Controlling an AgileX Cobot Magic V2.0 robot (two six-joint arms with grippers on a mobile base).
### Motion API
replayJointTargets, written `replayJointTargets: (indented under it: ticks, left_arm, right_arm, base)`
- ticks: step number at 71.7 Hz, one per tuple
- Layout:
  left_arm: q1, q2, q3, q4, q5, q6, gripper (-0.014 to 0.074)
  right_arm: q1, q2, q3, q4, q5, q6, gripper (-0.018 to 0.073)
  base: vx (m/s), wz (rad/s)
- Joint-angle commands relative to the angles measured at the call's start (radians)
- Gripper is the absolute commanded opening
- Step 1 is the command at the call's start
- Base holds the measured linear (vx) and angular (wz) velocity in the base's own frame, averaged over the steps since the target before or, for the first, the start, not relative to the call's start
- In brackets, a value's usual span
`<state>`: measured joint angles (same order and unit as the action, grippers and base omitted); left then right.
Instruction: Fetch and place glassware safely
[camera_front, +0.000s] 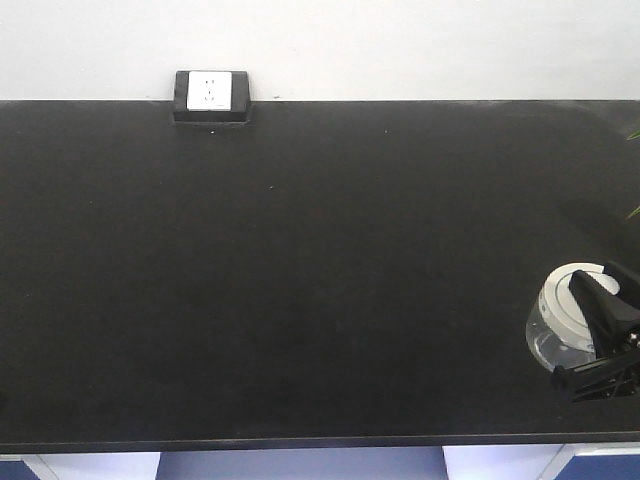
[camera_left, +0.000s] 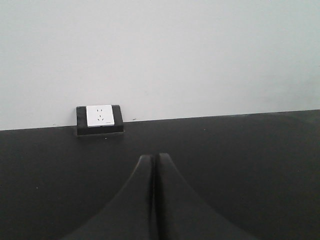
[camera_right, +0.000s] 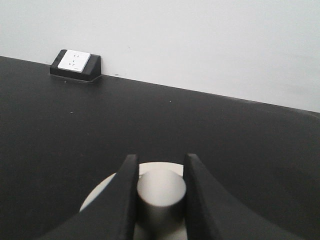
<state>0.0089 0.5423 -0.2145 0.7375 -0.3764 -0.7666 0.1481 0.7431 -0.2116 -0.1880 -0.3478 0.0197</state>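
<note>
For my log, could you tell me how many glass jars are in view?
1. The glass jar is near the right edge of the counter, its knob gripped by the right pincer. No others show.

**Covered, clipped and cut off**

In the front view the right fingers (camera_front: 600, 310) cross the jar (camera_front: 545, 340) and cover part of its lid (camera_front: 562, 300). The arm (camera_front: 600, 378) behind them runs off the right edge, which also clips some green leaves (camera_front: 633, 135). From the right wrist, lid and fingers hide the glass body. The bottom edge cuts off the bases of the left fingers (camera_left: 130, 205). The table (camera_front: 300, 280) runs past both sides.
</note>
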Motion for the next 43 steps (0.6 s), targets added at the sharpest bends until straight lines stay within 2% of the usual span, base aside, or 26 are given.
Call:
replayJointTargets:
  ticks: [1,24,37,43]
  left_arm:
    - [-0.005,0.002,-0.026,-0.024,-0.052,-0.01,-0.0007]
    - [-0.005,0.002,-0.026,-0.024,-0.052,-0.01,-0.0007]
    - [-0.005,0.002,-0.026,-0.024,-0.052,-0.01,-0.0007]
    - [-0.005,0.002,-0.026,-0.024,-0.052,-0.01,-0.0007]
  right_arm:
    - [-0.003,-0.002,-0.028,-0.001,-0.114,-0.002,-0.0003]
    - [-0.003,-0.002,-0.03,0.043,-0.145,0.019,-0.0003]
    - [0.0,0.039,-0.094,-0.044,-0.121,0.018,-0.0003]
    - [0.029,0.077,-0.153,-0.061,-0.097,0.025,-0.0003]
  base:
    - [0.0,0.0]
    - [0.0,0.0]
    - [0.0,0.0]
    - [0.0,0.0]
